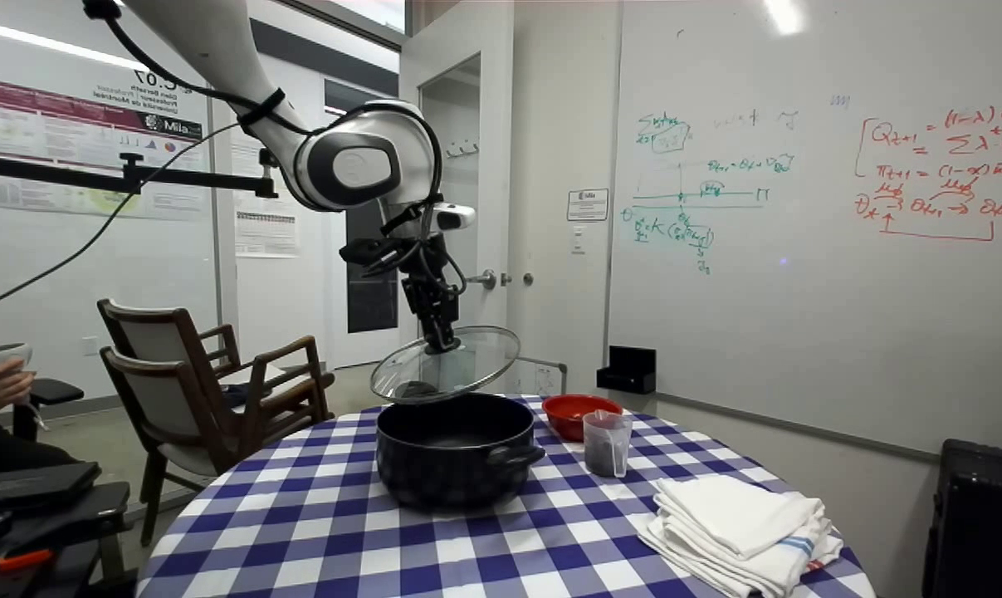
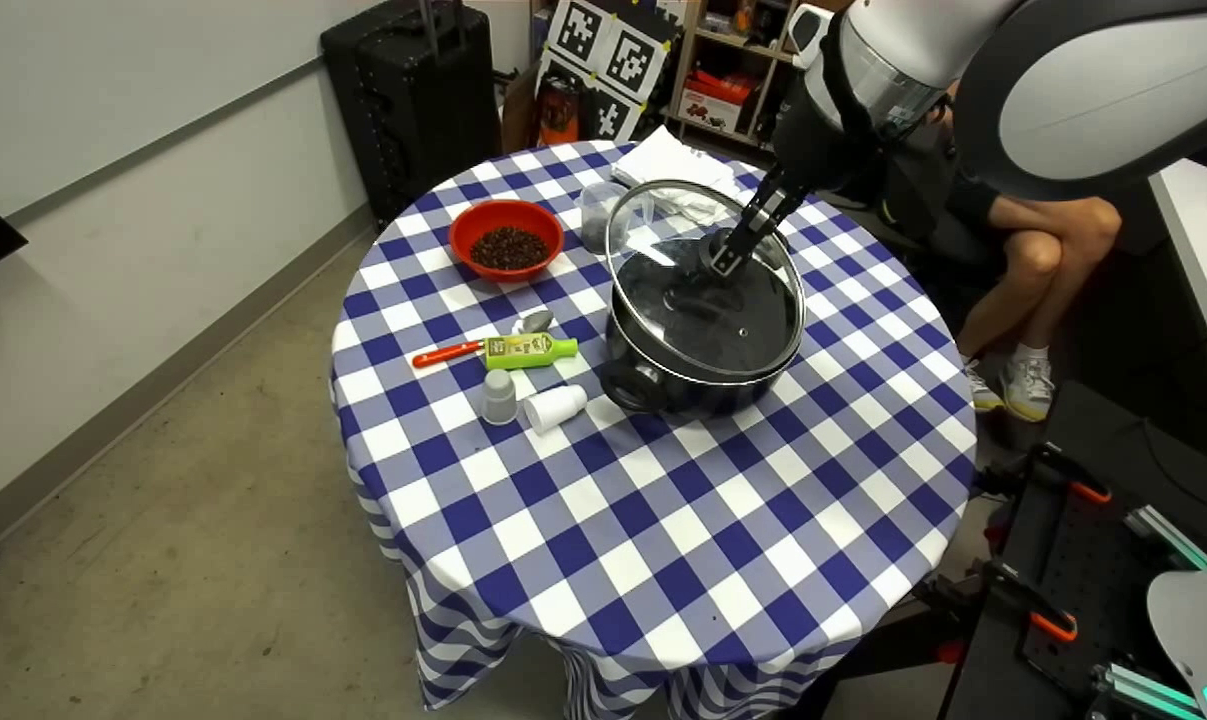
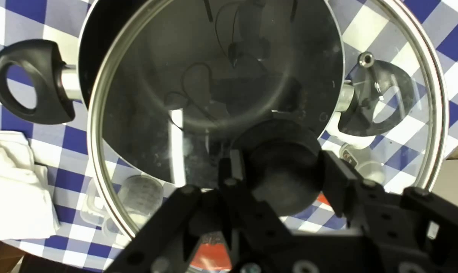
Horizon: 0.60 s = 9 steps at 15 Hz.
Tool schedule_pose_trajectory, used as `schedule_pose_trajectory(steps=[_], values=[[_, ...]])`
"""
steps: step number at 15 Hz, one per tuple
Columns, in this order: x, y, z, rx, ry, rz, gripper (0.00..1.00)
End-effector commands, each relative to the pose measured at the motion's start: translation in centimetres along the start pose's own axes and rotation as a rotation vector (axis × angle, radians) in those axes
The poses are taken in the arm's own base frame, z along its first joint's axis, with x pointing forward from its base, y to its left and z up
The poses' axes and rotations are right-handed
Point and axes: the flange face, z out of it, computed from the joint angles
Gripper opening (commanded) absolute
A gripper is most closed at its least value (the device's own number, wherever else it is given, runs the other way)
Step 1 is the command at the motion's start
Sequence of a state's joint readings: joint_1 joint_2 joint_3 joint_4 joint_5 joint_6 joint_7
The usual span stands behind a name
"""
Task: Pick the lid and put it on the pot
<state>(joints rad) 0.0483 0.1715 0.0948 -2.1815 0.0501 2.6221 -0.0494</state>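
Note:
The lid [image 1: 476,365] is a clear glass disc with a metal rim and a dark knob; it also shows in an exterior view [image 2: 663,310] and in the wrist view [image 3: 177,148]. The black pot [image 1: 455,465] stands on the table below it, with its handle [image 2: 635,386] facing out. My gripper [image 1: 442,340] is shut on the lid's knob, one finger on each side in the wrist view [image 3: 278,167]. The lid hangs tilted over the pot and off-centre, leaving part of the pot's opening [image 3: 107,26] uncovered. Whether its low edge touches the rim, I cannot tell.
A red bowl [image 2: 508,245] of dark beans and a clear measuring cup [image 1: 607,444] stand beside the pot. Folded white towels [image 1: 741,531] lie near the table edge. A green bottle [image 2: 531,350], a spoon [image 2: 448,354], a grey cup [image 2: 500,397] and a white cup [image 2: 555,407] lie close by.

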Motion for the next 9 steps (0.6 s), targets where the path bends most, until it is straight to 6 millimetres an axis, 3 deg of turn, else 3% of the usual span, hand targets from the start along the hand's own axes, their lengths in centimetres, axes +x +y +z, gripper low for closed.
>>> schedule_pose_trajectory(steps=[1,9], values=[[1.4,0.7,0.1,0.021,0.007,-0.017,0.26],[1.6,1.6,1.7,0.010,-0.032,-0.020,0.26]])
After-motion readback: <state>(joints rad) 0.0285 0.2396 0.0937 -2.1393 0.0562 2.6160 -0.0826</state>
